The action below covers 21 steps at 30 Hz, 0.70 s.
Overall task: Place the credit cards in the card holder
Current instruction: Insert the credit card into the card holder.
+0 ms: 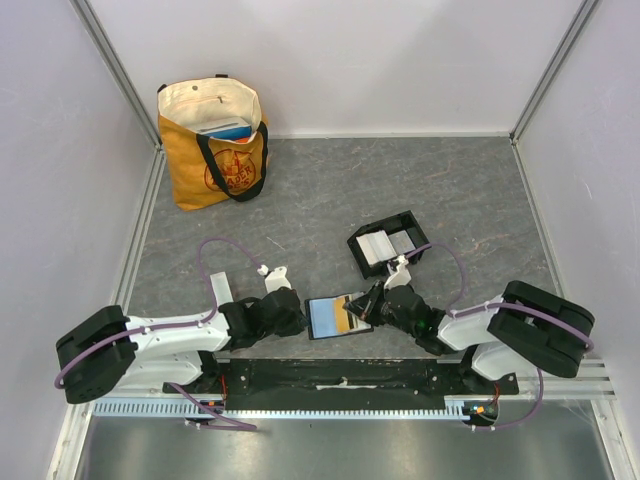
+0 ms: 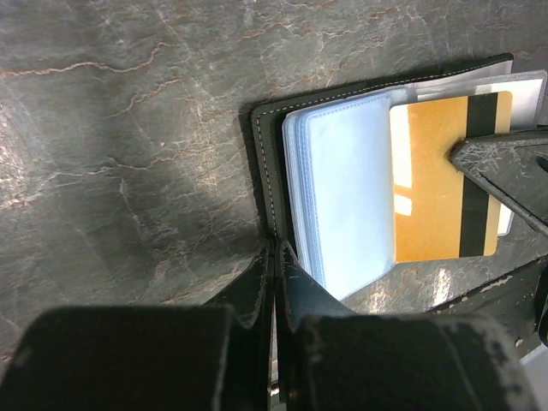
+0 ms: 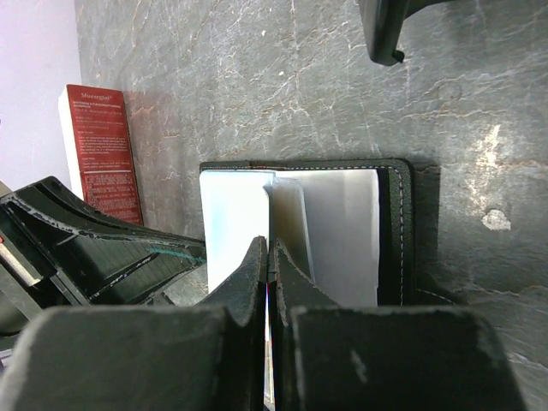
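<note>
left pincer (image 2: 276, 257) clamps wallet (image 2: 267, 154) edge; right pincer (image 3: 267, 257) clamps orange card (image 2: 428, 180)

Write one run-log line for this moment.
left gripper: shut on wallet | right gripper: shut on orange card | wallet: open | tray: holds grey cards

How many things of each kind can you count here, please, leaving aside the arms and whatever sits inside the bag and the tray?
Tote bag: 1
Tray: 1
Wallet: 1
Gold card: 1
Box: 1
Total: 5
</note>
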Each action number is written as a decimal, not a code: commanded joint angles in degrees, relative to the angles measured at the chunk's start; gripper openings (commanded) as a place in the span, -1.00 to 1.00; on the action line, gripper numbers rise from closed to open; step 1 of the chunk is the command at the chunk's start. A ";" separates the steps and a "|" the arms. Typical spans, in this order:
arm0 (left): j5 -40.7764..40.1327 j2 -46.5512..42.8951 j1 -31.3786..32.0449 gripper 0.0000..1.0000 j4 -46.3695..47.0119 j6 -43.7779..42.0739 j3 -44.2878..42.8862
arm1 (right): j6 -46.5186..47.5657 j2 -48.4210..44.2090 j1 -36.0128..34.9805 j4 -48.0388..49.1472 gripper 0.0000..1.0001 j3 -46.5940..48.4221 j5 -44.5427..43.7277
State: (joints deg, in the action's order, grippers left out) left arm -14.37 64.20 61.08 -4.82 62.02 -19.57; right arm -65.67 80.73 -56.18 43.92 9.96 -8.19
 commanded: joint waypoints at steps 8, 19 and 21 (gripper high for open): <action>-0.04 1.27 -0.61 -0.96 -0.63 -0.94 -0.91 | -0.86 5.05 -0.15 8.55 -1.00 -0.81 2.47; 0.40 1.45 -0.70 -0.96 -0.10 -1.11 -0.64 | -0.60 6.37 -0.15 6.98 -1.00 0.50 0.98; 0.40 1.27 -0.79 -0.96 -0.01 -1.02 -0.55 | -0.08 7.16 -0.33 4.87 -1.00 1.99 1.68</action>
State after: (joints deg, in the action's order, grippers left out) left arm -13.82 64.53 60.71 -4.78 62.02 -19.77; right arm -66.96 86.35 -56.18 51.35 9.80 -6.50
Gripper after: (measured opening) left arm 0.022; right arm 0.007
